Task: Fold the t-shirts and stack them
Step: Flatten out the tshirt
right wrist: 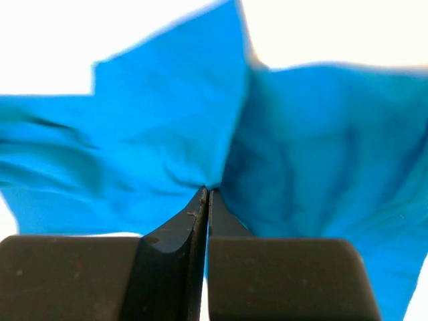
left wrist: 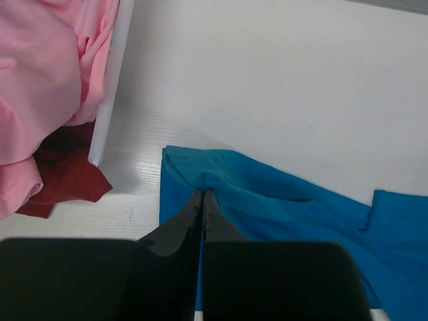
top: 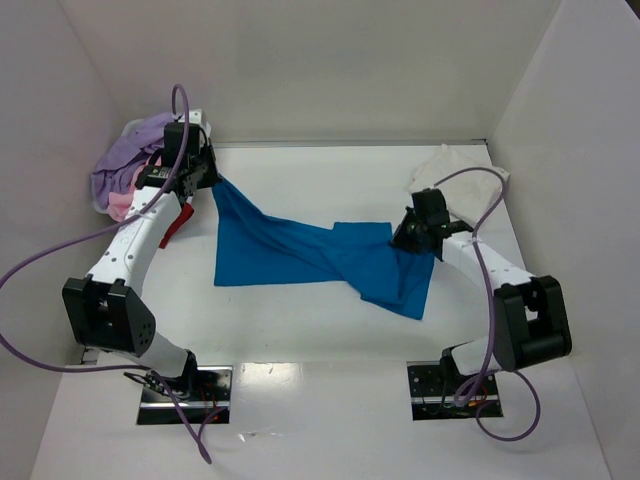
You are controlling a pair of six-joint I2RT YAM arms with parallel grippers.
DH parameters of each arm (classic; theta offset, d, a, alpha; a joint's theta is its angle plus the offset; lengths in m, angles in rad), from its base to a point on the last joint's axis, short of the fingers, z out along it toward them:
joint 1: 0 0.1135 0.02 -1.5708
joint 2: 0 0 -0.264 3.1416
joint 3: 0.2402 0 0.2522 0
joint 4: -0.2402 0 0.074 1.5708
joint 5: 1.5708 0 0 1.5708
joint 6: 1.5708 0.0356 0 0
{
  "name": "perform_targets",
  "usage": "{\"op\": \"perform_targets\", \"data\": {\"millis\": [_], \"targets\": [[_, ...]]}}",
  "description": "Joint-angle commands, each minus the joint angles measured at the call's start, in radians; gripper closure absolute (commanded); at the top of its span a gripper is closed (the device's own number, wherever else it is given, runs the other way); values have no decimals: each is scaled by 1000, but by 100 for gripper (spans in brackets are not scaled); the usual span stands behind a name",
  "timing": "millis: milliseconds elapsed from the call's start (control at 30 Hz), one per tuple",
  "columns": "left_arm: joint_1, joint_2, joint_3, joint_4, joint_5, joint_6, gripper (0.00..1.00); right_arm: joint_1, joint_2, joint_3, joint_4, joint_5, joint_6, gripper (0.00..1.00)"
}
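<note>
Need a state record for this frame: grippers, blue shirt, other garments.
left gripper: shut on blue t-shirt, far-left corner
right gripper: shut on blue t-shirt, right side
blue t-shirt: mostly on table, twisted mid-span, unfolded
basket: far left, holds lavender t-shirt, pink t-shirt and dark red t-shirt
dark red t-shirt: in basket, hanging over its edge
white t-shirt: folded, far right

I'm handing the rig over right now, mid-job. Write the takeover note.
Left tool: shut on the far-left corner of the blue t-shirt, beside the basket.
Right tool: shut on its right part.
Blue t-shirt lies spread mid-table, twisted, not yet folded.
White t-shirt lies at the far right; lavender t-shirt, pink t-shirt and dark red t-shirt are at the basket.
Done: no stack in view. Left: fold all but the white t-shirt, and stack them all.
</note>
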Motion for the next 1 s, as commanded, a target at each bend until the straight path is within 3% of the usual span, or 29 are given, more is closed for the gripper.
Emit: {"op": "perform_targets", "data": {"millis": [0,300,500,733,967], "targets": [[5,1,47,16,6,24,100,9,-85,161,-34,52,0,100],[35,1,252,-36,37,52,100,-67,6,685,-120,101,-130,100],[44,-44,398,-86,-9,83,100,-138,15,946,-171,110,-210,100],[55,-165,442,-129,-48,72,100,-173,-126,985,-182,141,-255,100],[55,-387,369,-142,-71,52,100,-173,-353,916,-211,219,-273,100]]}}
